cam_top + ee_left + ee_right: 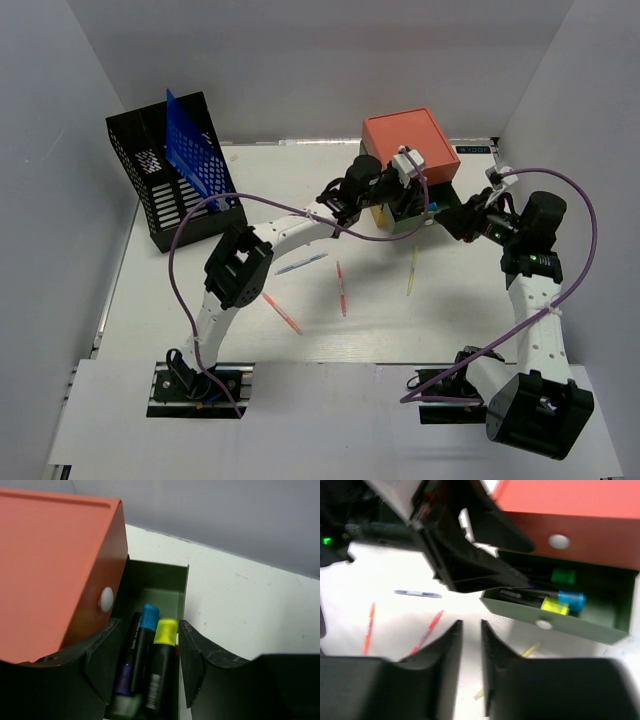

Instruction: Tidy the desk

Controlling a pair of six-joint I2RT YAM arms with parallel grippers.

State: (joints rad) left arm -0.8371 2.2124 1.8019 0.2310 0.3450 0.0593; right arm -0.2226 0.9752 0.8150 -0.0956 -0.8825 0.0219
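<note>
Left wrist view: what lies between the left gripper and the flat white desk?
In that view: an open dark green drawer holding a blue-capped marker and a yellow-capped marker.

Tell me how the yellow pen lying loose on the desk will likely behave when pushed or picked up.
The yellow pen looks thin and probably round, so a sideways push would likely roll it across the smooth white desk. It seems rigid and light, probably lifting without sagging. Lying flat, its slim body may slip from a loose pinch.
</note>
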